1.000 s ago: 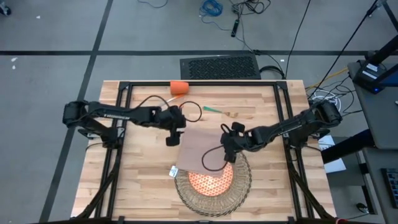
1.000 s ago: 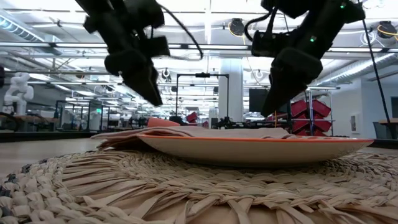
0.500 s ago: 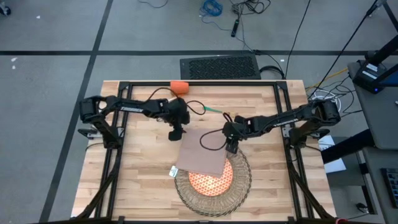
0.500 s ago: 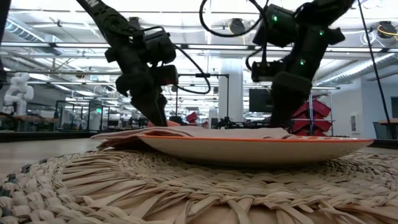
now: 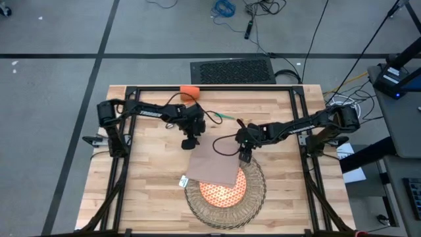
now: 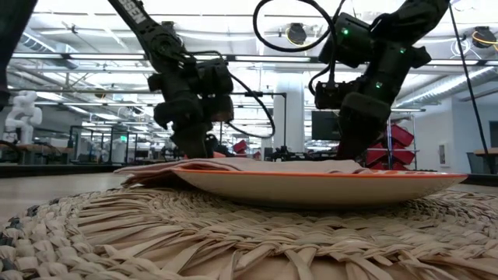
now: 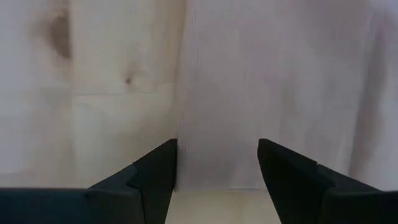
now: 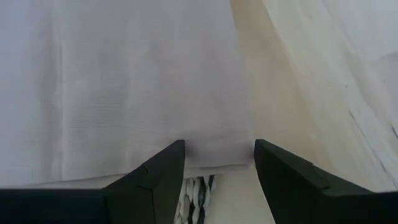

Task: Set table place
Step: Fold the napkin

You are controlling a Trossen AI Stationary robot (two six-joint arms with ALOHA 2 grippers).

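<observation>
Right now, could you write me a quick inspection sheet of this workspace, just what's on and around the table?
Surface: wooden table, pale planks, black frame.
Job's things: beige napkin lies partly over the orange plate on the woven placemat; orange cup at the far edge; green-handled fork beyond the napkin. Spoon partly hidden by the left arm; knife not seen.
Clutter: small white tag at the napkin's near corner.
Grippers: left gripper open, astride one far corner of the napkin; right gripper open, astride the other.
Cables: black loops along both arms; loose cables on the floor.
Surroundings: grey floor, a black grille behind the table, a large hall beyond.
</observation>
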